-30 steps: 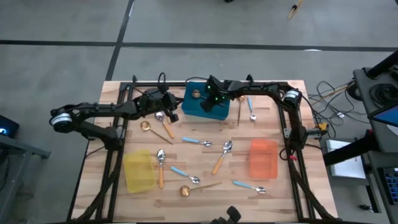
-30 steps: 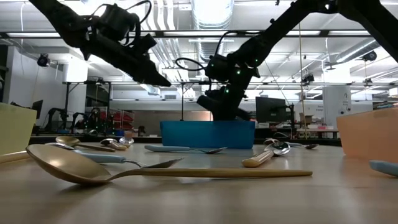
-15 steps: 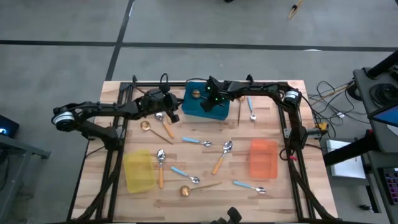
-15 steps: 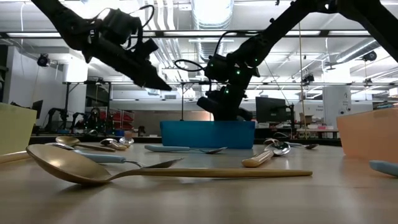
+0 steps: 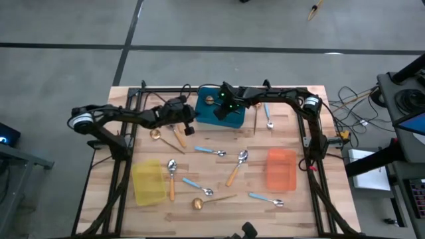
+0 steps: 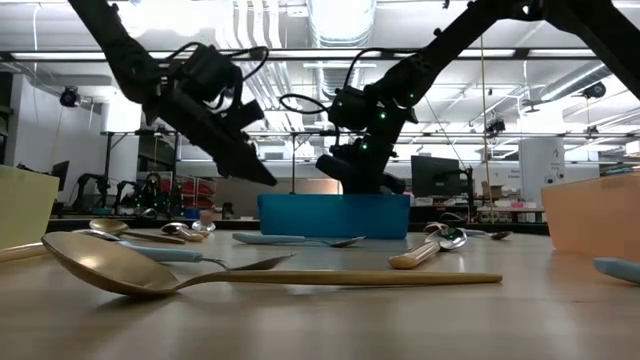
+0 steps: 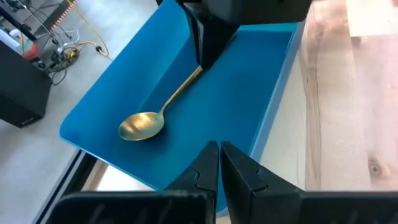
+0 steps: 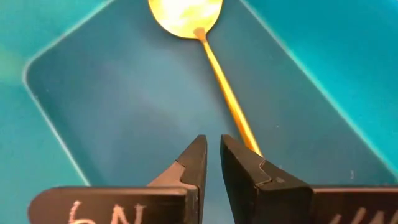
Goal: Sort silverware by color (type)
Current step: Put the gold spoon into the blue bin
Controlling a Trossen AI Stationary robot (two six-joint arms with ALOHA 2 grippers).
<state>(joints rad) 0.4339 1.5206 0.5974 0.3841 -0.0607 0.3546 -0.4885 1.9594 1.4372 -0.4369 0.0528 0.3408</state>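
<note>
Here, right tool (image 8: 210, 163) nearly clenched over blue bin (image 5: 202, 114) | gold spoon (image 8: 205, 46) lies inside | left tool (image 7: 219, 168) clenched, empty, beside bin

Glossy gold spoon (image 8: 186, 14) in seemingly smooth plastic blue bin (image 8: 74, 118), on wood table (image 5: 302, 202).

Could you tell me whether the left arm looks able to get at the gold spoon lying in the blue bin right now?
Probably not: the right gripper hangs low over the gold spoon in the blue bin, blocking its handle, while the left gripper hovers beside the bin.
</note>
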